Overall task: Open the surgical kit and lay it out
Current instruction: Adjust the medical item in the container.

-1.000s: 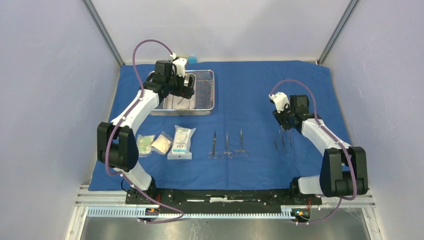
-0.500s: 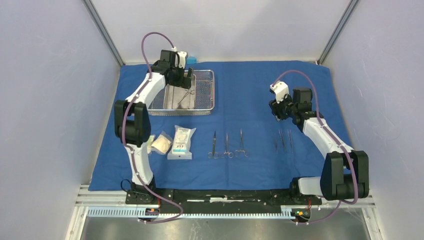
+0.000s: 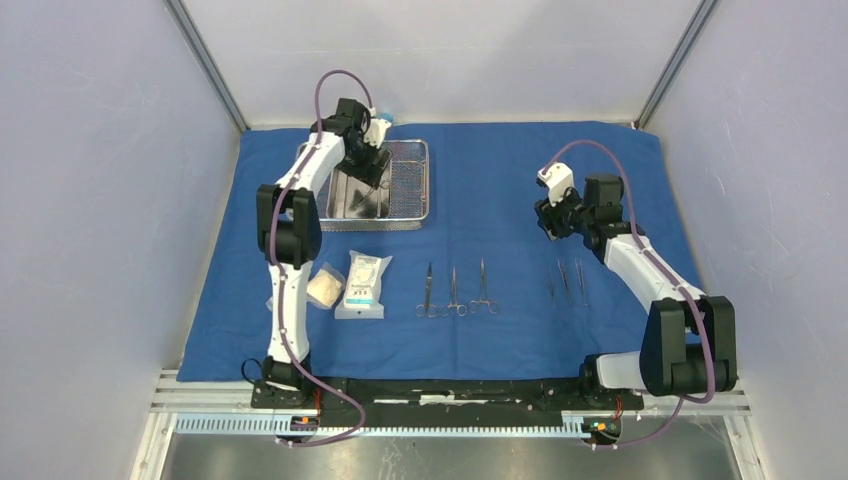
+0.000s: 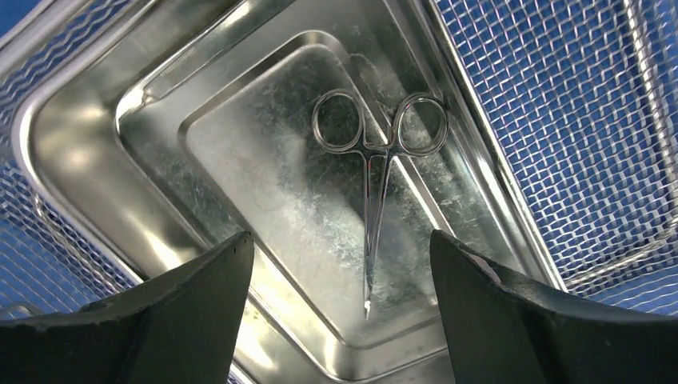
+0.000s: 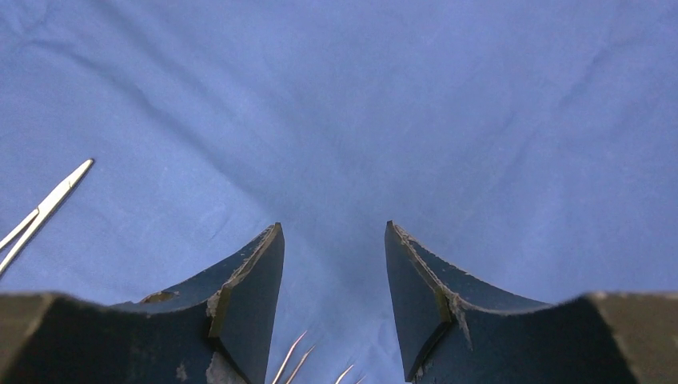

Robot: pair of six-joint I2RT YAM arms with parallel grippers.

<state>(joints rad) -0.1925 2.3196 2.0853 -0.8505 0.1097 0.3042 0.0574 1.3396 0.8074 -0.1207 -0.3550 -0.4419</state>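
The cloth (image 3: 500,190) lies spread flat over the tabletop, so the opening is done and the laying-out is the step in hand. The basket (image 3: 412,185) sits toward the far left corner of the cloth with the pan (image 4: 240,160) inside it. One ring-handled clamp (image 4: 372,224) lies flat on the pan floor, rings toward the far side and tip toward the camera.

Along the near edge of the cloth there is a row. Two packets (image 3: 362,285) show near the left, and anything further left is hidden behind the left arm. Three instruments (image 3: 455,290) lie at the middle, and three slimmer ones (image 3: 565,280) lie toward the right.

The left gripper (image 4: 337,240) hangs over the pan with its jaws spread wide and nothing between them, one finger on each side of the clamp's shank. The right gripper (image 5: 333,228) hovers above bare cloth just beyond the tips of the slim instruments. Its jaws are parted and empty.

By my reading, the clamp is the only piece not yet set out. The next move calls for the left gripper to drop into the pan, straddling the thin shank. It would then close squarely on it and lift clear of the pan and basket walls. The steel is thin and lies flat on a slick floor, so a shallow or off-centre pinch could let it slide or pivot.
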